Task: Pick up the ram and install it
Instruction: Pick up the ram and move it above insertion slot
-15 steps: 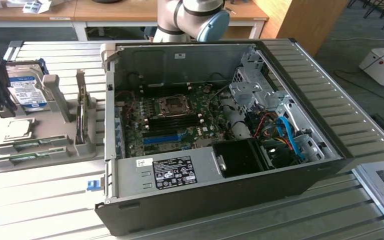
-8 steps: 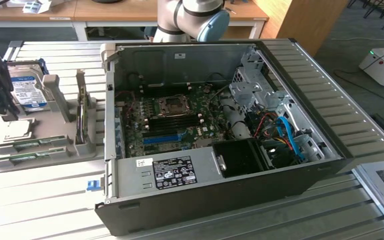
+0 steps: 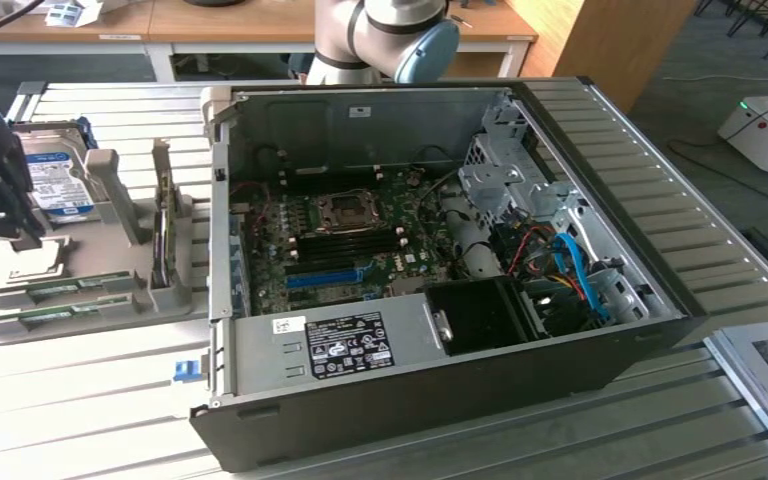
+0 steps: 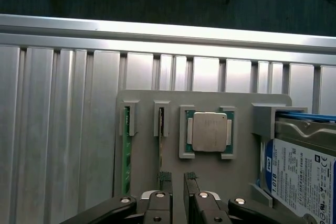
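See ram [image 4: 161, 139] edge-up in grey fixture [image 4: 241, 174] on counter [image 4: 63, 129], at nine o'clock from open PC case [image 3: 411, 410]. Find end effector [image 4: 178, 178] hovering close by it, fingers [image 4: 165, 178] spread, gripping nothing. Judge it light, stiff, thin, fragile; favour pinching flat faces mid-length, clear of contacts.

Landmark: parts tray [image 4: 144, 98], flat on slatted table [image 3: 77, 400]. On the tray, in a row: hard drive [image 3: 57, 180], CPU [image 3: 37, 262] beside it, then ram stick [image 3: 71, 288], second ram stick [image 3: 40, 317] outermost. Expansion card [image 3: 164, 235] upright along the tray's edge toward computer case [image 3: 624, 330]. Case just beside the tray, on the exterior view's right; motherboard [image 3: 344, 245] inside it.
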Available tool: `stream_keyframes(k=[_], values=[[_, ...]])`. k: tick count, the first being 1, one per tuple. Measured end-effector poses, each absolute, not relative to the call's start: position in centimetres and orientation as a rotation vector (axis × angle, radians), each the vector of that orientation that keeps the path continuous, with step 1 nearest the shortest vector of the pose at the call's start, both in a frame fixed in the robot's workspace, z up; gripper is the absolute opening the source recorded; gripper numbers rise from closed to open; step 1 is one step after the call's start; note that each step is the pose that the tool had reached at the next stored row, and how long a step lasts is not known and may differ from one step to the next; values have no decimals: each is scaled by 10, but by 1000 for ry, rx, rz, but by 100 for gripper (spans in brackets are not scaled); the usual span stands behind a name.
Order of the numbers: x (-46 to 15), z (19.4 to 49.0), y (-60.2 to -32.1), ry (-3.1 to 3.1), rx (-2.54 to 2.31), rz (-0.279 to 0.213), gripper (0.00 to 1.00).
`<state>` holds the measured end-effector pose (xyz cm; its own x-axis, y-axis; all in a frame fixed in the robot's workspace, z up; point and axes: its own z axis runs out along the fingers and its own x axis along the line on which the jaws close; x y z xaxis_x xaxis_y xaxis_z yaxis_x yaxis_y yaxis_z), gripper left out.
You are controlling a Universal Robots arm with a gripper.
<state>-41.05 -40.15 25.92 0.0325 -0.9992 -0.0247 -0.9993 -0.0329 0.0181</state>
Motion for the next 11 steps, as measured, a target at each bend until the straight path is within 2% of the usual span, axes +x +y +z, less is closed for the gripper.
stream_keyframes(k=[11], values=[[-411, 252, -402, 2182, -2254, 48, 24]])
